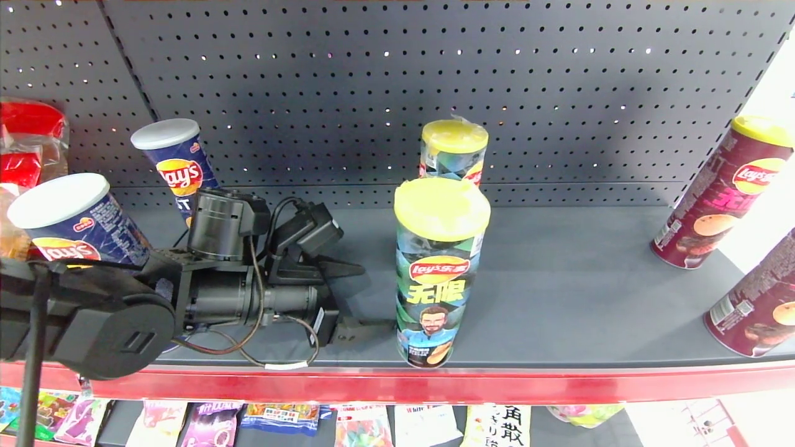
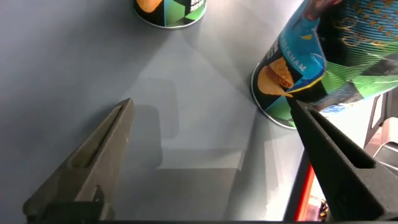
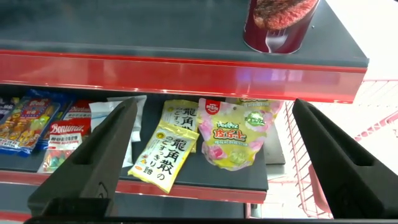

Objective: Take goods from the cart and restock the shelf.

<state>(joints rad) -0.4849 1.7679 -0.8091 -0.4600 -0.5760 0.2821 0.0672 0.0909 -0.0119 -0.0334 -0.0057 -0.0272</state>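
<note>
1. As I judge it, the step in hand is getting the left claw point(image 1: 366, 298) clear of the front can point(image 1: 440, 273). This is a tall cardboard cylinder with a yellow plastic lid and a green-patterned wrap. It stands upright on the grey metal shelf point(image 1: 559, 292), just past the claw's fingertips and near the red front lip point(image 1: 472, 386).
2. To do it well, I'd draw straight back along the claw's own axis with no sideways swing. The can is tall on a narrow foot, so a nudge from either finger could tip it over the lip.
3. The left claw is spread wide with nothing between its fingers, lying low over the shelf. From the wrist camera, the can's base sits right at the tip of one finger point(image 2: 329, 155). I can't tell whether they touch or are barely apart.
4. A second yellow-lidded can point(image 1: 453, 152) stands beyond the front one, deeper than the claw reaches.
5. The right claw point(image 3: 214, 109) is wide open and empty, below the shelf's lip. It faces flat snack packets point(image 3: 168, 152) on a lower shelf.
</note>
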